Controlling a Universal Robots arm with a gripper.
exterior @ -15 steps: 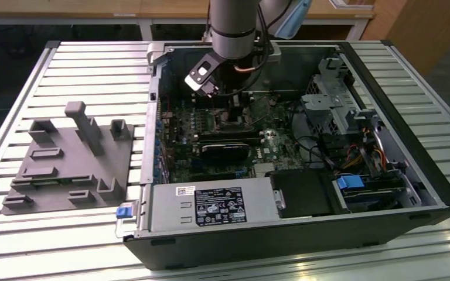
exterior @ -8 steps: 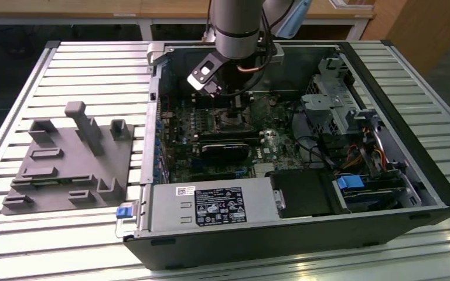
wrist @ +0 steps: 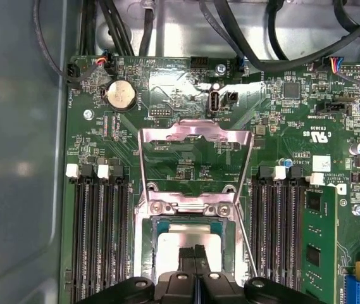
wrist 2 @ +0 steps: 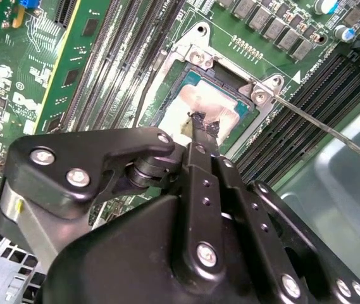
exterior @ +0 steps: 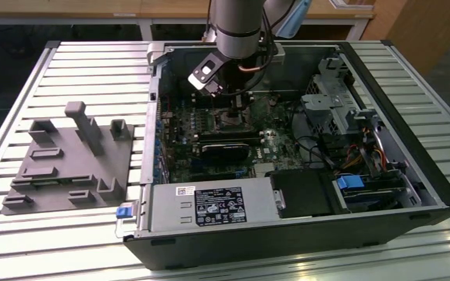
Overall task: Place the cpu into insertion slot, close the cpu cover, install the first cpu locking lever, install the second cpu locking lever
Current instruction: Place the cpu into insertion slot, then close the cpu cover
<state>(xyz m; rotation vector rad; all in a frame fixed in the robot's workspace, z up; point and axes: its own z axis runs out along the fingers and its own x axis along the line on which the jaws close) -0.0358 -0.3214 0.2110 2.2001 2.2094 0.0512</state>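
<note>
My pincer (wrist 2: 204,126) is clenched, fingertips pressed together with nothing between them, their tips right down on the silvery top of the cpu (wrist: 189,235), which lies seated in the insertion slot (wrist: 186,207) while the cpu cover (wrist: 195,134) stands raised open.

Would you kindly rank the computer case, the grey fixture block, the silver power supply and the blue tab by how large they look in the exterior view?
Largest to smallest:
1. computer case
2. grey fixture block
3. silver power supply
4. blue tab
No two look alike.
</note>
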